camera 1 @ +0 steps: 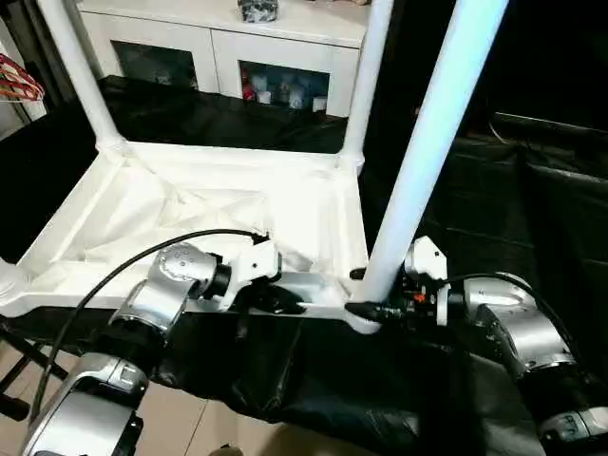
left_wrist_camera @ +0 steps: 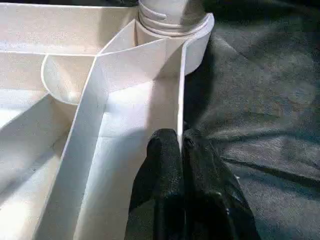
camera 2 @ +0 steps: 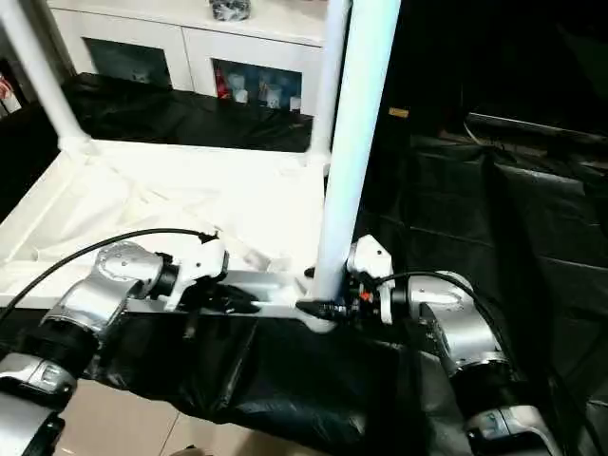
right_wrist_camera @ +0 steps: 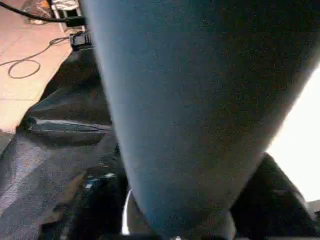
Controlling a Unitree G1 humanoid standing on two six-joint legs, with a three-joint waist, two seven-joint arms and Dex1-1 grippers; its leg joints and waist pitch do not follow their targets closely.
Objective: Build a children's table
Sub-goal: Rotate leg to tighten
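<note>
Silver forearms reach in from the near edge toward the children's table (camera 1: 218,204), which lies upside down, ribbed hollow underside up, on a surface draped in black cloth (camera 1: 532,218). It is the largest thing in sight, its white rectangular top stretching from the near rim to the far corners. Behind it stands a white cabinet (camera 1: 228,43) with glass doors.

Three legs stand upright in corner sockets: the near right leg (camera 1: 427,152), thick and tall in the head views, the far right leg (camera 1: 366,81) and the far left leg (camera 1: 76,71).

At the near right corner the right pincer (camera 1: 366,309) sits at the foot of the near right leg, one black finger on each side of it just above the socket; whether the fingers press the leg or stand slightly free cannot be told. In the right wrist view the leg (right_wrist_camera: 200,110) rises close between the two dark fingers (right_wrist_camera: 95,210).

On the near rim, left of that corner, the left pincer (left_wrist_camera: 180,150) is clenched on the thin rim wall (left_wrist_camera: 179,90) of the table, one finger on the inner side and one on the outer. The corner socket (left_wrist_camera: 172,22) with its leg sits just beyond it
</note>
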